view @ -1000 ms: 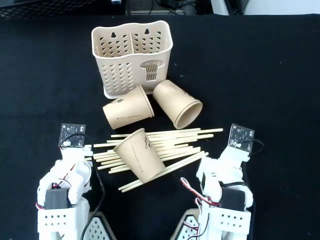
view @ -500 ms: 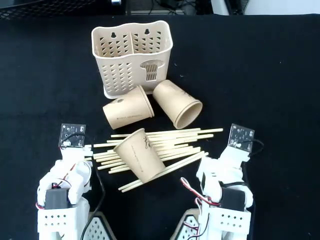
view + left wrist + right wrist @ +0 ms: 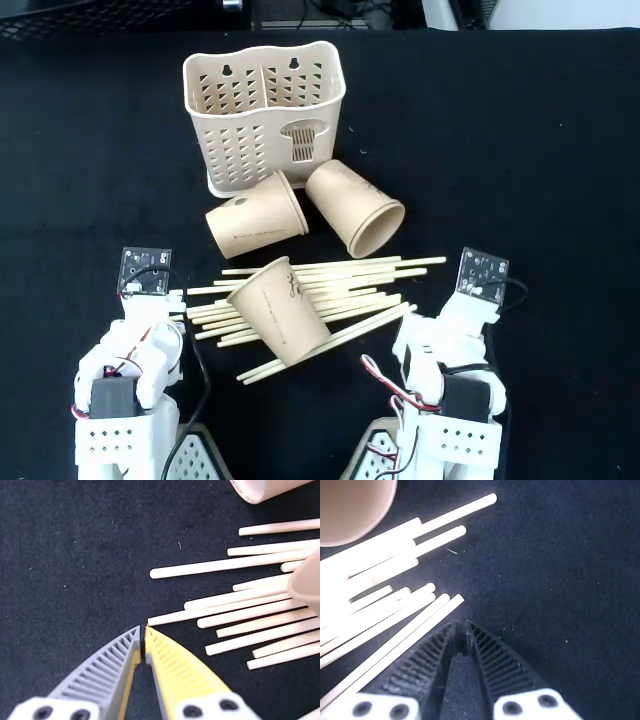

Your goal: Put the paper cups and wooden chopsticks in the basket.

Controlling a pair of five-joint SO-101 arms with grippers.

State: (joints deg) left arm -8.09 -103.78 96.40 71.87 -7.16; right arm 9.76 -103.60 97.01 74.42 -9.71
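The left tool [image 3: 144, 632] and right tool [image 3: 461, 627] were pressed together, empty. Chopsticks [image 3: 370, 272] lay under one cup [image 3: 278, 310], near the basket [image 3: 250, 150]. The cup looked light and crushable, best gripped by its rim.

Beige perforated basket [image 3: 240, 150], tan paper cups [image 3: 256, 222], pale chopsticks [image 3: 380, 268], black table [image 3: 530, 150]

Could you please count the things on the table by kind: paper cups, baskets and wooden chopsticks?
Paper cups: 3, all lying on their sides
Basket: 1
Wooden chopsticks: 1 pile, partly under a cup and too overlapped to count singly
Total: 4 things counted, plus the chopstick pile
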